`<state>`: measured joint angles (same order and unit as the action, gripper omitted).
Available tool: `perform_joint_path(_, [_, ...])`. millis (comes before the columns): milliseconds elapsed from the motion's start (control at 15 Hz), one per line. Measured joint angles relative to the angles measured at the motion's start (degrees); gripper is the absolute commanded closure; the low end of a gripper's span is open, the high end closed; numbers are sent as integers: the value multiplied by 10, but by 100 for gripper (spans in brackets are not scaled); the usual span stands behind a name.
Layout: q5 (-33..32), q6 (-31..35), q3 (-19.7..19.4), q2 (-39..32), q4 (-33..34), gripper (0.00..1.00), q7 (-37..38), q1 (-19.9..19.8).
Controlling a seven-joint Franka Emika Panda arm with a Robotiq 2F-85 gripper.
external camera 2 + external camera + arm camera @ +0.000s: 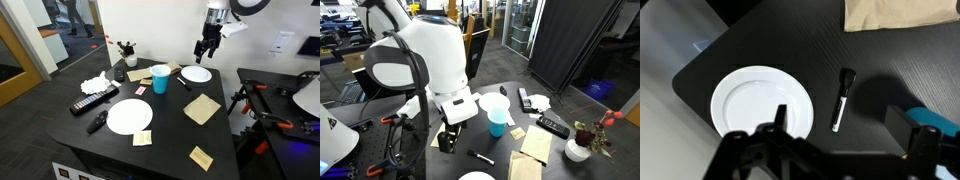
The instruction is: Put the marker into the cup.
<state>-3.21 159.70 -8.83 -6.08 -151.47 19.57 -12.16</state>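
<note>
Black and slim, the marker (842,98) lay flat on the worktop (880,60) just beside a white plate (725,85), apart from the light blue cup (160,78). The end effector (840,120) hung above it, spread and empty. The approach seemed in hand, with descent and closing next.
</note>
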Motion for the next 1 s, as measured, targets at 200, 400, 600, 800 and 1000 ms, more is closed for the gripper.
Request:
perform_joint_path(200, [31, 6, 0, -37, 21, 0, 0, 9])
perform_joint_path(400, [54, 9, 0, -68, 40, 0, 0, 16])
perform_joint_path(600, [56, 10, -1, -76, 46, 0, 0, 17])
perform_joint_path(800, [56, 10, -1, -76, 46, 0, 0, 17])
perform_joint_path(1000, [57, 10, -6, -82, 50, 0, 0, 23])
